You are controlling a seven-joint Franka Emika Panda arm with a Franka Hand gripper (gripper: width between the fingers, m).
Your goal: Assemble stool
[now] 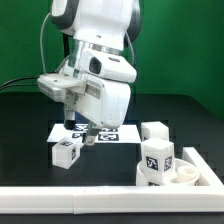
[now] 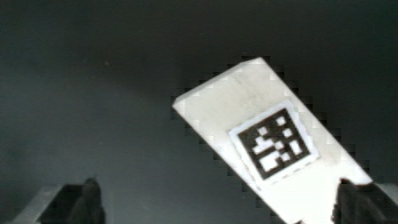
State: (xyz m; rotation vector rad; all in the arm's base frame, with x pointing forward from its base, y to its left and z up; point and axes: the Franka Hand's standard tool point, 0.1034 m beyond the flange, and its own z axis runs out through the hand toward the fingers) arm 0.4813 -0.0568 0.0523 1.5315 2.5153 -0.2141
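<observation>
The round white seat (image 1: pixel 185 172) lies at the exterior view's right. One tagged white leg (image 1: pixel 157 160) stands against it and another (image 1: pixel 155 131) stands just behind. A third leg (image 1: pixel 67 152) lies alone at the left. My gripper (image 1: pixel 85 137) hangs low over the table by the back end of that leg, in front of the marker board (image 1: pixel 105 133). In the wrist view the gripper (image 2: pixel 214 208) is open and empty, with both dark fingertips (image 2: pixel 73 204) wide apart. A tagged white stool leg shows there, running under one fingertip.
A low white wall (image 1: pixel 60 199) runs along the front and up the right side of the black table (image 1: pixel 30 130). The arm's bulky white body hides the table's back middle. A green backdrop stands behind.
</observation>
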